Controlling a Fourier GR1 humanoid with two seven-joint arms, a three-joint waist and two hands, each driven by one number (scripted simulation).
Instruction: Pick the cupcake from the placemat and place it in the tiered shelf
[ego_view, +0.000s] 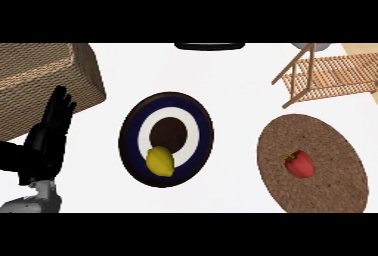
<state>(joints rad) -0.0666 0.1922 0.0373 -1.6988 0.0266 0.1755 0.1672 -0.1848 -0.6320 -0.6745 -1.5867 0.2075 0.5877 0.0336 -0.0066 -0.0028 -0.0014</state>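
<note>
Fingers of the left hand stand straight, together, at the left. The placemat holds a red pepper, no cupcake: the wrong thing could reach the shelf.

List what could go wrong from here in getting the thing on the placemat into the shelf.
1. The placemat holds a red pepper; no cupcake shows, so the wrong thing may get picked.
2. The left hand rests open at the far left; reaching across might knock the lemon on the plate.
3. The rounded pepper could roll on the slats of the shelf.
</note>
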